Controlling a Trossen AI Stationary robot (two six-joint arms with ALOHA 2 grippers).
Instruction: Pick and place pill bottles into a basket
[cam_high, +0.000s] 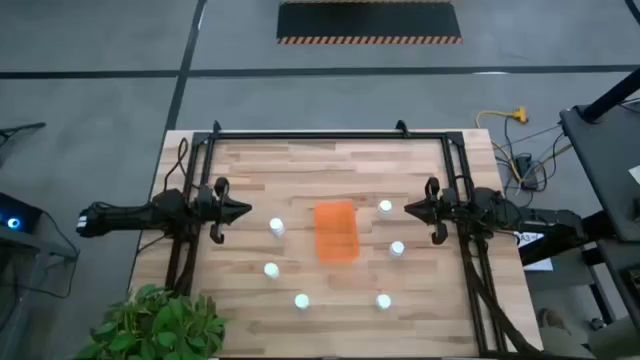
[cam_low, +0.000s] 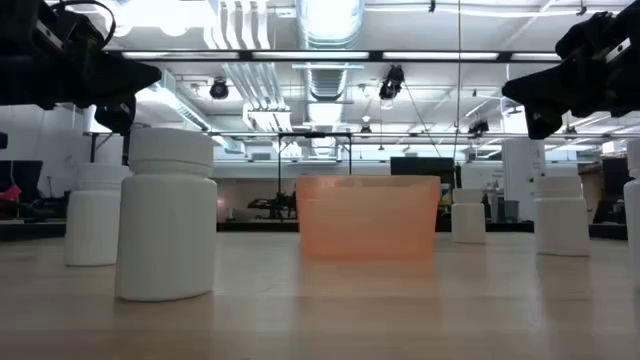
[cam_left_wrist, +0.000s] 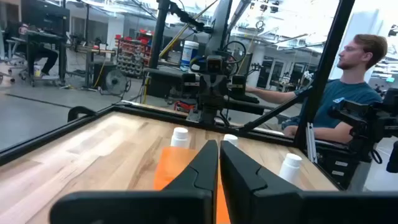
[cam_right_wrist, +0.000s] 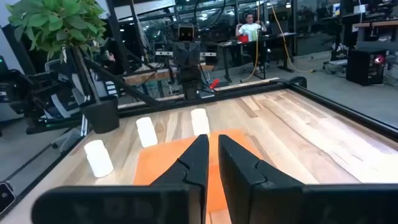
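Pill bottles (cam_high: 276, 227) stand upright on the counter (cam_high: 250, 170), all six ringed around the orange basket (cam_high: 336, 232), which sits midway between my two end effectors and holds nothing that I can see. My left end effector (cam_high: 243, 211) hangs above the counter with its fingers pressed together, gripping nothing; the nearest bottle stands just ahead of its tips. My right end effector (cam_high: 411, 209) mirrors it, also closed and empty, with a bottle (cam_high: 385, 207) just ahead of it, between its tips and the basket.

Nothing is picked yet, so I judge the step is the first reach. To do it well I would open the fingers fully before descending, come down straddling the cap, and close on the body below it (these bottles look light and easy to tip).

The overhead picture gives me the full ring of six; the table-level camera shows a few bottles and the basket's translucent wall, while confirming both end effectors ride well clear of the caps. The left wrist camera also shows a seated person (cam_left_wrist: 348, 99) beyond the counter.
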